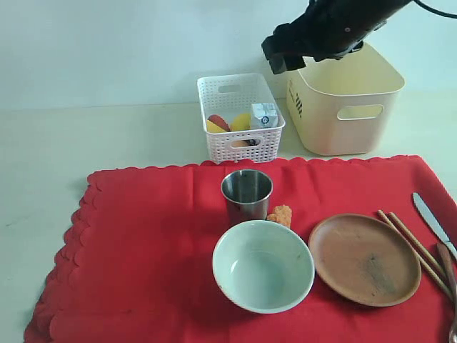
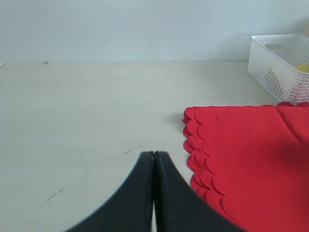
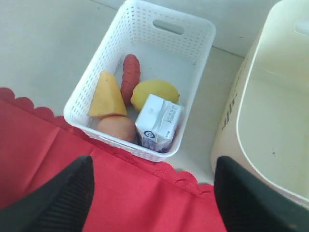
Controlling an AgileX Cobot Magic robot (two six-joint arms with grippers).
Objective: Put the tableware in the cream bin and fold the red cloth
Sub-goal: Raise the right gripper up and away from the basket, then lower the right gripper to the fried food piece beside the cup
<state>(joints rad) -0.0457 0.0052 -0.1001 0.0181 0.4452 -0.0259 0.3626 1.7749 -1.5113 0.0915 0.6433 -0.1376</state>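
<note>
The red cloth [image 1: 157, 243] lies spread flat on the table. On it stand a steel cup [image 1: 246, 194], a pale bowl [image 1: 263, 266] and a brown plate [image 1: 364, 259]. Chopsticks [image 1: 414, 246], a knife [image 1: 432, 216] and a spoon handle [image 1: 448, 264] lie at the cloth's right edge. The cream bin [image 1: 346, 100] stands behind, empty inside [image 3: 275, 121]. My right gripper [image 3: 152, 191] hangs open and empty high over the cloth's far edge [image 3: 145, 193], between basket and bin. My left gripper [image 2: 154, 157] is shut on nothing, over bare table beside the cloth's scalloped corner [image 2: 198, 140].
A white lattice basket [image 1: 239, 118] left of the bin holds a carton [image 3: 158, 122], a lemon [image 3: 154, 92], a sausage [image 3: 130, 75], an egg [image 3: 116, 126] and a yellow wedge [image 3: 107, 94]. A small orange food piece [image 1: 281, 214] sits on the cloth beside the cup.
</note>
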